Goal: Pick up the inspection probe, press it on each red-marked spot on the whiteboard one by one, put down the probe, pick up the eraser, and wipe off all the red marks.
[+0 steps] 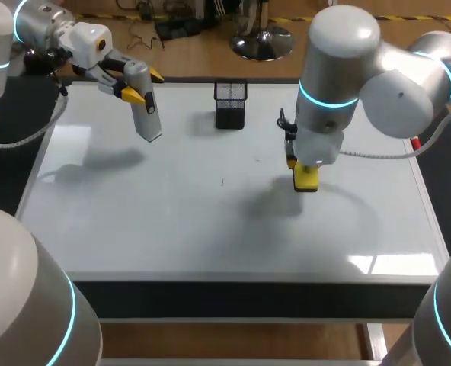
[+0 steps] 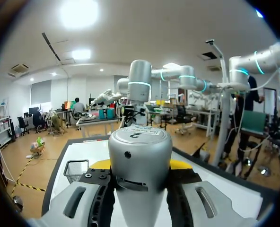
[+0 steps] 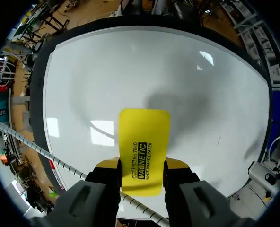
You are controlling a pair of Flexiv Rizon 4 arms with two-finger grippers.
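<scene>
Right wrist view gives the best look at the eraser [image 3: 144,142]. My right gripper [image 3: 143,166] has closed on it, one yellow tip on each long edge near its rear end, and most of the yellow body sticks out ahead of the fingers. It sits over the whiteboard [image 1: 210,236], to the right of the black mesh holder [image 1: 230,104] and nearer me than it.

I judge the eraser light, with a hard, slick shell. Holding the long edges is right, but a hold this far back could let the front tip up under wiping pressure.

My left gripper [image 1: 143,85] is clamped around the grey probe [image 1: 147,110], raised above the board to the holder's left. The probe looks stiff and smooth, so it could twist in a loose pinch.

- The eraser's sole is clear of the board.
- From the head camera my own wrist covers the right fingers.
- The probe's working end is out of sight from the left wrist.
- I see no red marks, only a few tiny dark specks [image 1: 222,181] nearer me than the holder.
</scene>
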